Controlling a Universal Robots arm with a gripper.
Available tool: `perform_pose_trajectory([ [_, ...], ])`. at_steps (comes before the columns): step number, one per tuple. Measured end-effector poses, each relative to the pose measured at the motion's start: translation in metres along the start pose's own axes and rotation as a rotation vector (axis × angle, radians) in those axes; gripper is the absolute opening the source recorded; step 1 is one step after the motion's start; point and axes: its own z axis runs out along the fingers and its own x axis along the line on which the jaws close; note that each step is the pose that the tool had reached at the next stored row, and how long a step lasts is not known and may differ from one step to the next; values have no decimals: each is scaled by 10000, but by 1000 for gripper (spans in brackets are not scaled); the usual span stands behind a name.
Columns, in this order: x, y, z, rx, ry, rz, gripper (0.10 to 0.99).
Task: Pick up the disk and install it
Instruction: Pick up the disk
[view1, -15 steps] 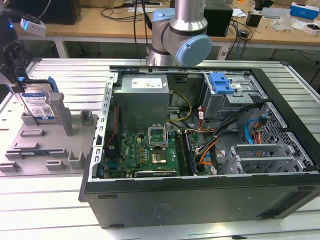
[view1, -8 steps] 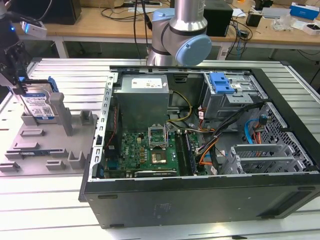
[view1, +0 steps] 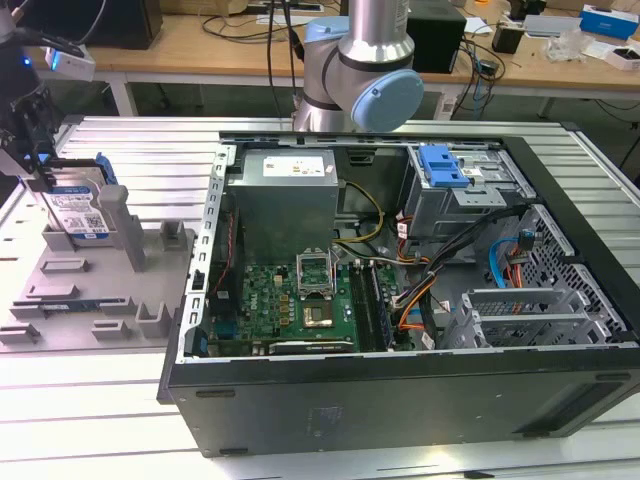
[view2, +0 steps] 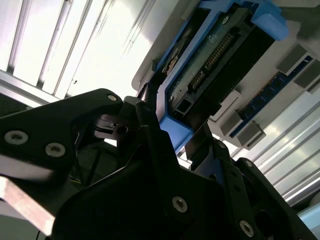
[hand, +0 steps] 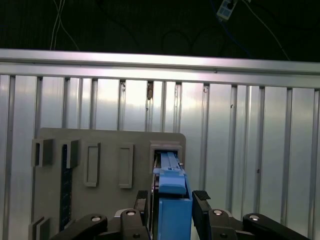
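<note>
Gripper (hand: 174, 195): black fingers (hand: 202, 207) straddle the disk (hand: 174, 217), one on each flat face, very close. Can't tell if they're actually clamping or just off the frame.

Second wrist view, same story: gripper (view2: 175, 117) at the disk's (view2: 215, 55) edge. The disk's green circuit-board side and connector row face the camera, with the blue frame running along the edges.

The disk stands on edge in a slot of the grey fixture plate (hand: 110, 137), blue end tab toward the first wrist camera. The plate lies flat on the slatted aluminium counter (hand: 250, 150).

Exterior view: the disk (view1: 78, 210) is at the exterior view's left, upright between the posts of the plate (view1: 110, 270), white-and-blue label showing. The gripper (view1: 40, 165) is on top of it.

Just beside the plate, on the same counter (view1: 150, 150), is the open PC case (view1: 400, 400), lying on its side. Inside are the motherboard (view1: 290, 300), the grey power supply (view1: 285, 195) and a blue latch (view1: 445, 165) on the drive cage.

The arm (view1: 360, 60) rises behind the case. A wooden bench (view1: 200, 45) with cables and clutter sits at the back.
</note>
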Motion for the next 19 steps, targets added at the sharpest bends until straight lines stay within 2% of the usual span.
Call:
perform_pose_trajectory([
  [8,3,2,9,1,0,0,467],
  [9,5,2,11,1,0,0,392],
  [19,28,4,14,0,0,0,392],
])
